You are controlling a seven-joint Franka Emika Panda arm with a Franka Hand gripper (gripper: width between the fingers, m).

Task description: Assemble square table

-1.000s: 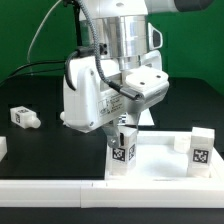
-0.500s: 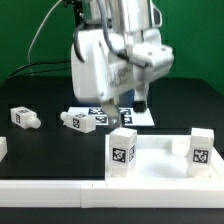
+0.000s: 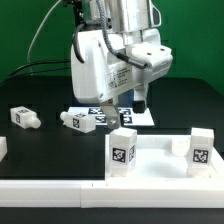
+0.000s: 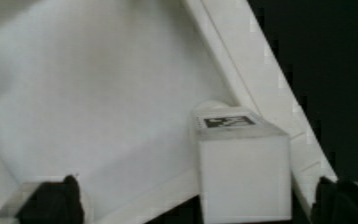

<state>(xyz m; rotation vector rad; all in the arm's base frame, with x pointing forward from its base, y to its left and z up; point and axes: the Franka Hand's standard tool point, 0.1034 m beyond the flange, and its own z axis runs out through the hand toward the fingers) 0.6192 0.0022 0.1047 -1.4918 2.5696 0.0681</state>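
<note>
Above the corner leg [image 3: 122, 150], gripper [image 4: 185, 203] well clear, fingers [image 4: 51, 203] apart.

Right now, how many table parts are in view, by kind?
Legs: 4. Two stand upright on the top and two lie loose.
Square top: 1
Total: 5 parts
</note>
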